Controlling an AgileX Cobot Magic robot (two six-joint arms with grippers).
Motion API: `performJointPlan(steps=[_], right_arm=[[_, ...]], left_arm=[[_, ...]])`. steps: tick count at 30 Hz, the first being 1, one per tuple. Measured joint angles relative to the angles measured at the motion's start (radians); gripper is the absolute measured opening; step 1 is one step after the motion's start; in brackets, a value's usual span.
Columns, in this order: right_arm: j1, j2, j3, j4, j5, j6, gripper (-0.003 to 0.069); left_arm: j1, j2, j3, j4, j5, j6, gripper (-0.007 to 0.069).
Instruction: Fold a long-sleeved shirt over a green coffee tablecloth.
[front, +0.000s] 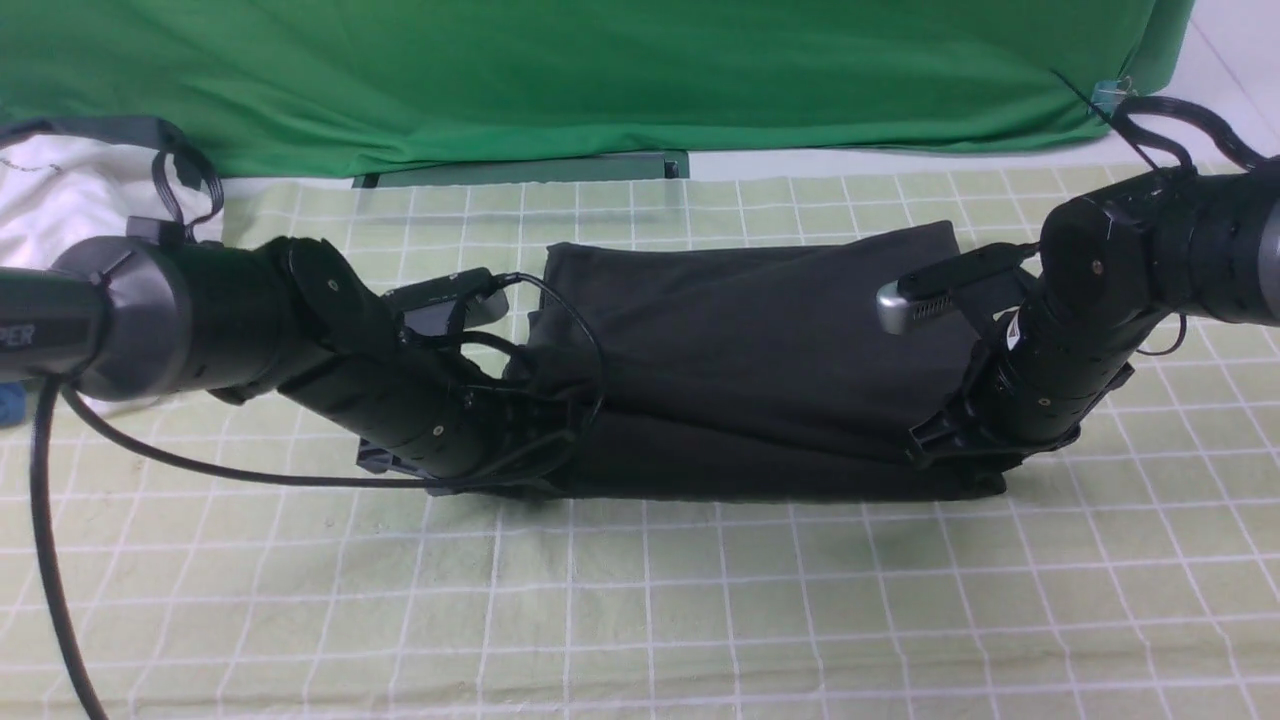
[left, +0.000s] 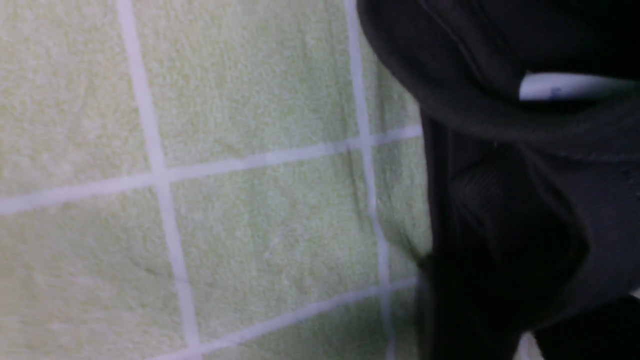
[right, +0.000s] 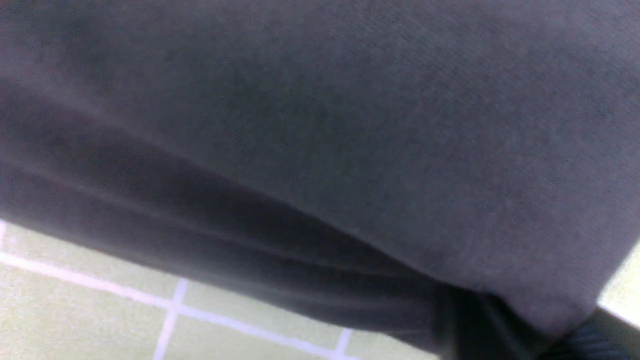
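Front view | 1 long-sleeved shirt (front: 760, 340) | 1 green coffee tablecloth (front: 700, 600) | 1 backdrop (front: 600, 80)

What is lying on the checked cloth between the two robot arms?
A folded black shirt fills the stretch from left arm to right arm, seen in the front view.

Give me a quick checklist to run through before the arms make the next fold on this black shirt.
1. Shirt lies wholly on the checked tablecloth: ok.
2. Shirt already folded into one long band: not ok, it is still a broad sheet.
3. Left gripper at the shirt's left end: ok.
4. Right gripper at the shirt's right end: ok.
5. Both grippers closed on fabric: cannot tell, the fingers are lost against the dark cloth.
6. Left arm's cable clear of the shirt: not ok, a loop hangs over the left end.
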Motion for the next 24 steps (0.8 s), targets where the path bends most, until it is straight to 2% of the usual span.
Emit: performJointPlan(steps=[1,2,5,14,21,24], right_arm=[[0.000,0.000,0.000,0.000,0.000,-0.002,0.0074],[0.000,0.000,0.000,0.001,0.003,-0.013,0.0048],[0.000,-0.016,0.000,0.002,0.027,-0.024,0.0046],[0.000,-0.130,0.085,0.007,0.134,-0.022,0.0046],[0.000,-0.159,0.139,0.007,0.142,0.043,0.0050],[0.000,-0.159,0.139,0.007,0.142,0.054,0.0101]], left_arm=[[0.000,0.000,0.000,-0.001,0.000,0.000,0.0160],[0.000,0.004,0.000,-0.003,0.016,0.003,0.0080],[0.007,0.004,0.000,-0.011,0.056,0.012,0.0024],[0.019,-0.172,0.056,0.025,0.280,-0.014,0.0017],[0.019,-0.298,0.187,0.058,0.296,-0.083,0.0017],[0.019,-0.302,0.219,0.058,0.305,-0.086,0.0028]])
